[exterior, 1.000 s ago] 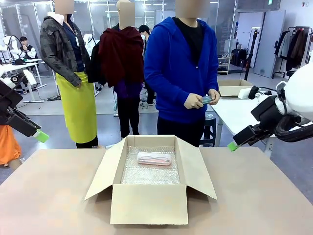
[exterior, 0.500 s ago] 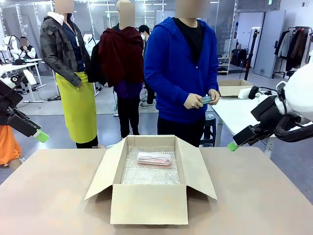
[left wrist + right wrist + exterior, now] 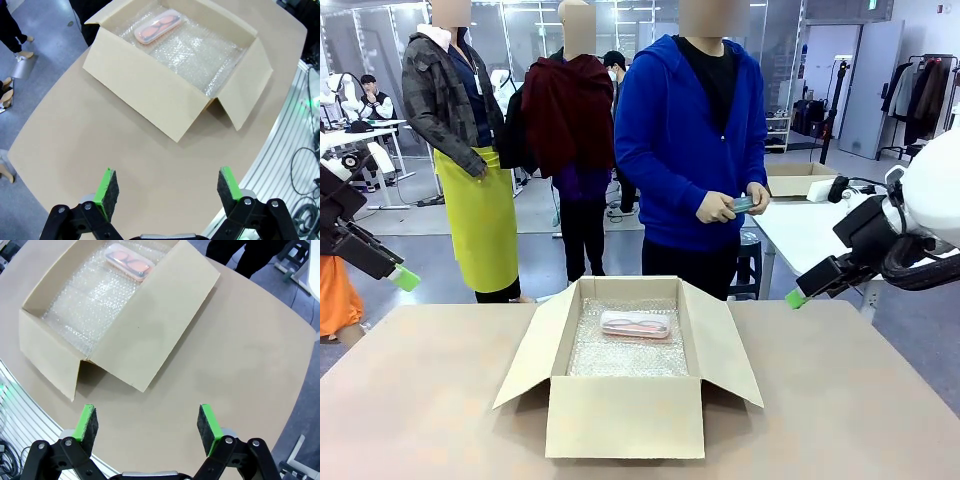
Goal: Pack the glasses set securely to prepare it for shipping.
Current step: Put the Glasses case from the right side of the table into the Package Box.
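Box (image 3: 625,415) open on table (image 3: 840,400), lined with bubble wrap (image 3: 620,358); pink case (image 3: 635,324) lies flat on the wrap at the far end. Mint case (image 3: 742,204) is in person's hands (image 3: 718,208). Left gripper (image 3: 166,181) and right gripper (image 3: 147,416) both spread, holding nothing

The light brown table (image 3: 420,400) carries one open cardboard box (image 3: 625,415), standing directly on it. The box lies ahead of the left gripper (image 3: 166,186) and the right gripper (image 3: 147,422), apart from both.
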Motion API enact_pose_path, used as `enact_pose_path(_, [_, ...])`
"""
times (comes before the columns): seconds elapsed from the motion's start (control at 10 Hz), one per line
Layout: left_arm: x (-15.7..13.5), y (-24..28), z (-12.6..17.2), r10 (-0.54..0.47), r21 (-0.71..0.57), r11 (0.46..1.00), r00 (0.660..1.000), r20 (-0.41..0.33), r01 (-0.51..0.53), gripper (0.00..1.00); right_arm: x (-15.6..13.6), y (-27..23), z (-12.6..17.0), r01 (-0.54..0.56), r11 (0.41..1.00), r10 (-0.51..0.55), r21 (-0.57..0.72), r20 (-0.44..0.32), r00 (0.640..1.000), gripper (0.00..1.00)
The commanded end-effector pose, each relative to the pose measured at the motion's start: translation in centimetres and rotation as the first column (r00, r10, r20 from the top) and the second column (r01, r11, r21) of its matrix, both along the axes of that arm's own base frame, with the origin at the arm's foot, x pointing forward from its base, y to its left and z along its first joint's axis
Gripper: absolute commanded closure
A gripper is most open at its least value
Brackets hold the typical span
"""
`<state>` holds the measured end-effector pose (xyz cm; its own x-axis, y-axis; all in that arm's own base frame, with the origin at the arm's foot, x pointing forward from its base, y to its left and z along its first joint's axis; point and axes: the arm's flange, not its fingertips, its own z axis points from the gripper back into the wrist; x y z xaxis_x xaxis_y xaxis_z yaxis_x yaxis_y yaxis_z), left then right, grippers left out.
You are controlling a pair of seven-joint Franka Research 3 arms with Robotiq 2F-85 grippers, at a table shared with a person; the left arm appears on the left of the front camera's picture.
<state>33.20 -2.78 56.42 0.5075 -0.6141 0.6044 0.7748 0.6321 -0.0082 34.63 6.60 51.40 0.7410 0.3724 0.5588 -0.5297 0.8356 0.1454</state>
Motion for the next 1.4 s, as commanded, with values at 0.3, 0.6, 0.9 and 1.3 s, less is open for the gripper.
enact_pose_path(0.3, [-0.02, 0.24, 0.2, -0.02, -0.016, 1.0, 1.0, 0.007, 0.02, 0.0, 0.25, 0.03, -0.15, 0.002, 1.0, -0.002, -0.004, 0.01, 1.0, 0.0])
enact_pose_path(0.6, [-0.02, 0.24, 0.2, -0.02, -0.016, 1.0, 1.0, 0.007, 0.02, 0.0, 0.25, 0.03, -0.15, 0.002, 1.0, -0.002, -0.004, 0.01, 1.0, 0.0])
enact_pose_path(0.9, [-0.02, 0.24, 0.2, -0.02, -0.016, 1.0, 1.0, 0.007, 0.02, 0.0, 0.25, 0.03, -0.15, 0.002, 1.0, -0.002, -0.004, 0.01, 1.0, 0.0])
enact_pose_path(1.3, [-0.02, 0.24, 0.2, -0.02, -0.016, 1.0, 1.0, 0.007, 0.02, 0.0, 0.25, 0.03, -0.15, 0.002, 1.0, -0.002, -0.004, 0.01, 1.0, 0.0])
